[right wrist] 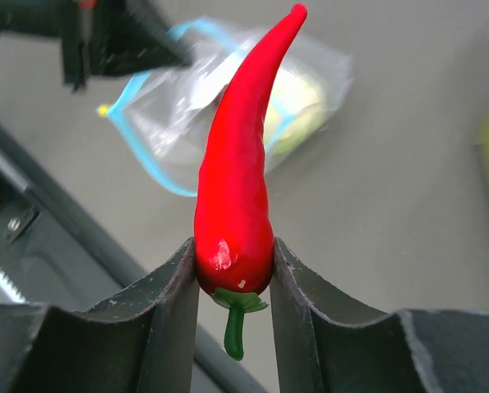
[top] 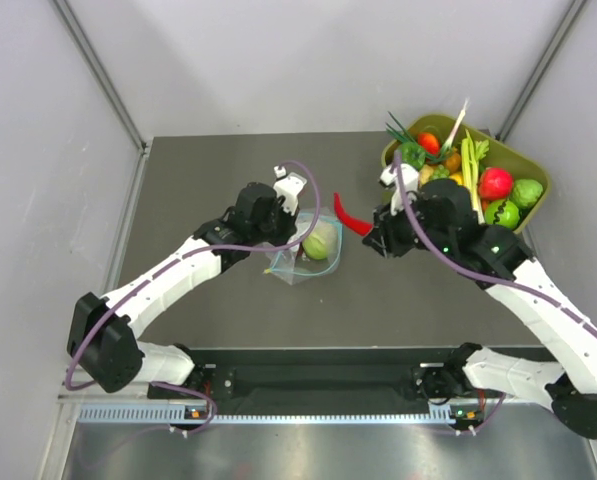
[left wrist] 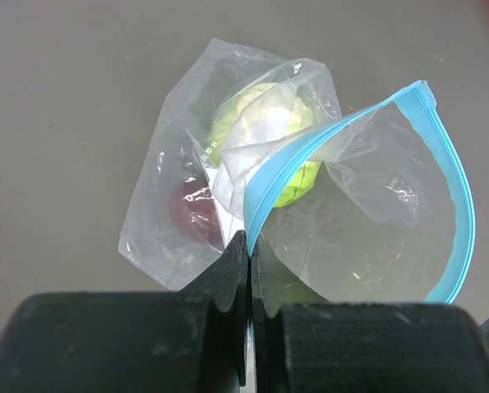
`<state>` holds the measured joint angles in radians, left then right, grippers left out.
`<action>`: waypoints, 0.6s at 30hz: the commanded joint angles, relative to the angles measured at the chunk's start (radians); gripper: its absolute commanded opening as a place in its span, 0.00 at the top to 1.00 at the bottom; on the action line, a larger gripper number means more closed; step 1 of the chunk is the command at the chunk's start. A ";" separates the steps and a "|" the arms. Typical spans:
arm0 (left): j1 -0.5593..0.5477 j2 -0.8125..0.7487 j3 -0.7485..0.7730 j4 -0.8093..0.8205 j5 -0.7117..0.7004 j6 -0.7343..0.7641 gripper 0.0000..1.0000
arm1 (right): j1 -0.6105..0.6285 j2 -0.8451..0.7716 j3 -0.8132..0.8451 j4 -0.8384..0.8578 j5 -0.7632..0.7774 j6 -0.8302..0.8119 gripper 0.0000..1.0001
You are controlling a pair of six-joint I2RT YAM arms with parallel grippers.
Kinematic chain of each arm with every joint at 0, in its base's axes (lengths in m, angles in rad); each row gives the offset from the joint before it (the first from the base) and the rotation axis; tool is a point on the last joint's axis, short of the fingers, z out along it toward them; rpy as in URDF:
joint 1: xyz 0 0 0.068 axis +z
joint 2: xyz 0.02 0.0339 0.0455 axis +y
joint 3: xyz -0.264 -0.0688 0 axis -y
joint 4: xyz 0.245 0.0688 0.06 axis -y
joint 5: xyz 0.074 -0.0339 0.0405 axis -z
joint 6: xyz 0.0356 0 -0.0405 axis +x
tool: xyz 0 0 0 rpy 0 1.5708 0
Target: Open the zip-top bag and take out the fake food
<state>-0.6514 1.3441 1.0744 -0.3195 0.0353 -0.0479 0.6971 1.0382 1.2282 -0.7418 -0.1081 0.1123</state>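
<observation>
The zip-top bag (top: 300, 262) lies at the middle of the table, clear and crinkled, its mouth gaping. My left gripper (left wrist: 250, 239) is shut on the teal-blue zip strip (left wrist: 461, 205) at one end of that mouth and sits at the bag's left edge in the top view (top: 283, 245). A pale green cabbage (left wrist: 264, 135) rests inside the bag (left wrist: 367, 237), beside a dark rounded shape (left wrist: 188, 206) I cannot identify. My right gripper (right wrist: 234, 244) is shut on the stem end of the red chili (right wrist: 236, 164), held clear of the bag just to its right (top: 352, 217).
An olive-green tub (top: 535, 166) at the back right holds a red apple (top: 494, 183), celery stalks (top: 468, 160) and other toy produce. The right arm's wrist (top: 438, 225) lies between tub and bag. The arms' base rail (top: 318, 380) runs along the near edge.
</observation>
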 commanded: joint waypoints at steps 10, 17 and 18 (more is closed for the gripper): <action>0.006 -0.029 -0.001 0.005 0.008 0.010 1.00 | -0.428 -0.001 0.014 0.203 -0.061 -0.072 0.93; 0.007 -0.036 -0.002 0.004 0.017 0.008 1.00 | -0.689 0.118 0.007 0.349 -0.169 -0.049 0.93; 0.007 -0.034 -0.002 0.005 0.017 0.008 1.00 | -0.738 0.134 0.002 0.376 -0.195 -0.045 0.93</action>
<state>-0.6491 1.3437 1.0744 -0.3199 0.0399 -0.0483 0.0616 1.1297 1.2369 -0.5018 -0.2157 0.0547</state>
